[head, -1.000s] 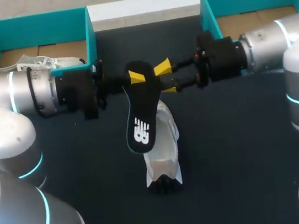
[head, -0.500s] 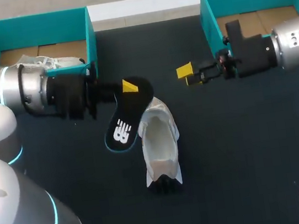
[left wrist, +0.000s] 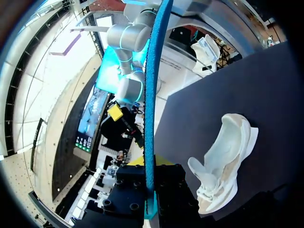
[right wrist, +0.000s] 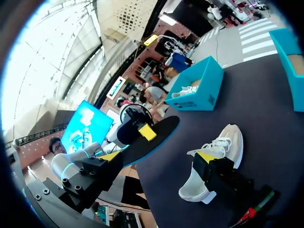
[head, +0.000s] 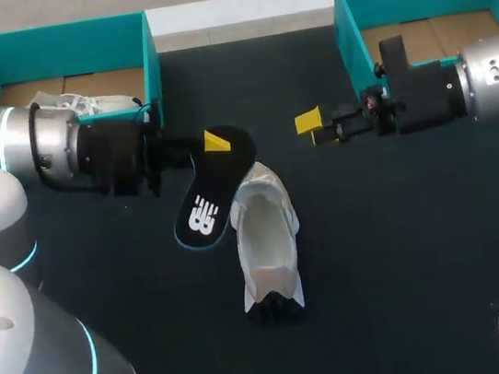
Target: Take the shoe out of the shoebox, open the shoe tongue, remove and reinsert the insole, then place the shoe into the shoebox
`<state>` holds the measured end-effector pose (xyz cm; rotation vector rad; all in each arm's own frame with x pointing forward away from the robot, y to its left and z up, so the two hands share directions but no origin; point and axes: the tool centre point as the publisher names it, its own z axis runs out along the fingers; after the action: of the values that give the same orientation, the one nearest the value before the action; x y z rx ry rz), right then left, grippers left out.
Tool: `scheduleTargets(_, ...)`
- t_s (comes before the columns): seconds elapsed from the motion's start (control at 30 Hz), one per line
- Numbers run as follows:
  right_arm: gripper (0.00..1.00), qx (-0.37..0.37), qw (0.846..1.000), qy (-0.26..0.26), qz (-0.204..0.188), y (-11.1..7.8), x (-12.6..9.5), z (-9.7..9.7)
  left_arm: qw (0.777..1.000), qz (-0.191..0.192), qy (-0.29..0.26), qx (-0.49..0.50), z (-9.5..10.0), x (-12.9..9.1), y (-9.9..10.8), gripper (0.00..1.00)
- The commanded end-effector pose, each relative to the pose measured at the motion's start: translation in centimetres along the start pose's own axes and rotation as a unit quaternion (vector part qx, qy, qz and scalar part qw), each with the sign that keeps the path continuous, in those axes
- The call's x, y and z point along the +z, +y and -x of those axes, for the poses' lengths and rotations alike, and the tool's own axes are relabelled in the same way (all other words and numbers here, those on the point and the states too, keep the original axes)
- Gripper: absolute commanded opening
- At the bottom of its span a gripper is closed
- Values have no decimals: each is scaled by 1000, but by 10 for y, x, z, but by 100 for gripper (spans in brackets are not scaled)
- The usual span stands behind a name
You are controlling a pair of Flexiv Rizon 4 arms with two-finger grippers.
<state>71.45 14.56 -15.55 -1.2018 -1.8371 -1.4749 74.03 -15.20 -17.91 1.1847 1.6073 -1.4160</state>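
Our left gripper (head: 213,145) is clamped on the black insole (head: 208,207), holding it tilted right next to the white shoe (head: 265,241). The shoe sits on the dark table (head: 398,250) between the left shoebox (head: 150,61) and right shoebox (head: 345,25), outside both. Our right gripper (head: 315,128) hovers near the insole with its fingers apart, not touching it.

Black desk (head: 399,259), bearing a white shoe (head: 266,250) on its sole near the middle, opening upward. At the far edge, well apart, two teal boxes: left shoebox (head: 150,61), right shoebox (head: 348,29).
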Motion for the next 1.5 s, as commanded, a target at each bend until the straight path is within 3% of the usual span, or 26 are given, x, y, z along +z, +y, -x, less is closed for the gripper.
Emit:
scheduleTargets(0.03,100,0,1000,-1,-1,0,2,0,1000,-1,0,0,0,1,1,0)
scheduleTargets(0.2,100,0,1000,-1,-1,0,2,0,1000,-1,0,0,0,1,1,0)
scheduleTargets(0.23,100,-25,999,-24,2,0,3,1,1000,-1,0,0,0,1,1,0)
scheduleTargets(0.27,100,-100,994,-29,-30,-1,3,2,1000,-1,0,0,0,1,1,0)
scheduleTargets(0.33,100,-144,986,-51,-64,-3,2,7,1000,-1,0,0,0,1,1,0)
scheduleTargets(0.4,100,-262,956,-10,-131,-6,0,12,1000,-1,0,0,0,1,1,0)
scheduleTargets(0.47,100,-253,948,3,-192,-5,-2,21,1000,-1,0,0,0,1,1,0)
scheduleTargets(0.97,100,-269,946,-6,-181,-5,-3,23,1000,-7,1,-14,0,0,0,0)
scheduleTargets(1.1,100,-370,905,-121,-172,-6,-9,36,998,-17,16,-66,-2,-5,-5,0)
scheduleTargets(1.23,100,-426,875,-162,-160,-10,-11,43,995,-27,13,-98,-7,-11,-11,0)
scheduleTargets(1.4,100,-446,857,-182,-181,-18,-5,54,988,-41,-6,-148,-18,-18,-14,0)
scheduleTargets(1.5,100,-442,860,-175,-184,-19,-4,56,984,-51,-16,-170,-22,-18,-18,0)
